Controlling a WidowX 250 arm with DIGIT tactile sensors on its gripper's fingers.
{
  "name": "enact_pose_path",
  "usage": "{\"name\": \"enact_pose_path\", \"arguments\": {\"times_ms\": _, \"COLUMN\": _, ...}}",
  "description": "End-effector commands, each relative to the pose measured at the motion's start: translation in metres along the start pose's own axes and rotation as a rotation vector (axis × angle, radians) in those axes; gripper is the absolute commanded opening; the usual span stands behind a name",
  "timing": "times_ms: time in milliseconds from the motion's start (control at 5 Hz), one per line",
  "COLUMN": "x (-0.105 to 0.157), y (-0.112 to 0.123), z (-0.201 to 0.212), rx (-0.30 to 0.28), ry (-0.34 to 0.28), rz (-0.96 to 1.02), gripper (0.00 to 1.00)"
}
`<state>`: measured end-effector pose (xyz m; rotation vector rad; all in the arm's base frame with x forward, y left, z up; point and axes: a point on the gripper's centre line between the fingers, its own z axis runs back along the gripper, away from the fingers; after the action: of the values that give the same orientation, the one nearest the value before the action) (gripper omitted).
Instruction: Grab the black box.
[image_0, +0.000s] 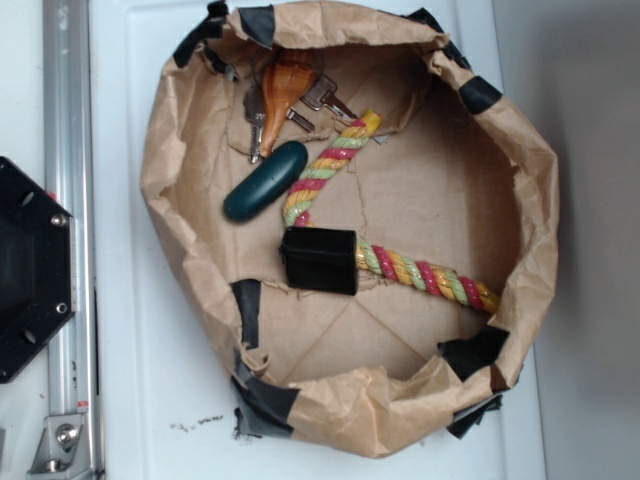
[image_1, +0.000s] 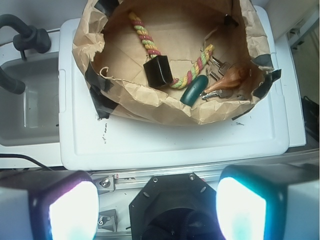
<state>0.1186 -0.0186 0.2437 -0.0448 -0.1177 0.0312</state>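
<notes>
The black box (image_0: 319, 260) sits upright on the floor of a brown paper basket (image_0: 175, 130), resting against a striped rope (image_0: 430, 275). From the wrist view the black box (image_1: 158, 70) lies far ahead inside the basket (image_1: 150, 105). My gripper (image_1: 157, 210) hangs well back from it, over the robot's own base, open with nothing between its bright fingers (image_1: 72, 210). The gripper is out of the exterior view.
A dark teal oval (image_0: 265, 181), an orange-brown seashell (image_0: 281, 85) and metal keys (image_0: 325, 98) lie in the basket's far corner. The basket stands on a white tray (image_0: 125, 300). A metal rail (image_0: 62, 120) and the black base (image_0: 30, 265) lie to the left.
</notes>
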Motion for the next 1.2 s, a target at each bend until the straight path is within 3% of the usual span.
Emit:
{"name": "enact_pose_path", "arguments": {"times_ms": 0, "x": 0.000, "y": 0.000, "z": 0.000, "rx": 0.000, "ry": 0.000, "rz": 0.000, "gripper": 1.00}}
{"name": "enact_pose_path", "arguments": {"times_ms": 200, "x": 0.046, "y": 0.009, "z": -0.035, "rx": -0.002, "ry": 0.014, "rz": 0.009, "gripper": 1.00}}
{"name": "enact_pose_path", "arguments": {"times_ms": 400, "x": 0.092, "y": 0.023, "z": -0.058, "rx": -0.020, "ry": -0.013, "rz": -0.002, "gripper": 1.00}}
{"name": "enact_pose_path", "arguments": {"times_ms": 600, "x": 0.117, "y": 0.042, "z": -0.085, "rx": -0.029, "ry": 0.019, "rz": -0.002, "gripper": 1.00}}
{"name": "enact_pose_path", "arguments": {"times_ms": 800, "x": 0.125, "y": 0.061, "z": -0.128, "rx": -0.122, "ry": 0.100, "rz": -0.040, "gripper": 1.00}}
{"name": "enact_pose_path", "arguments": {"times_ms": 1000, "x": 0.120, "y": 0.053, "z": -0.169, "rx": -0.163, "ry": 0.150, "rz": -0.185, "gripper": 1.00}}
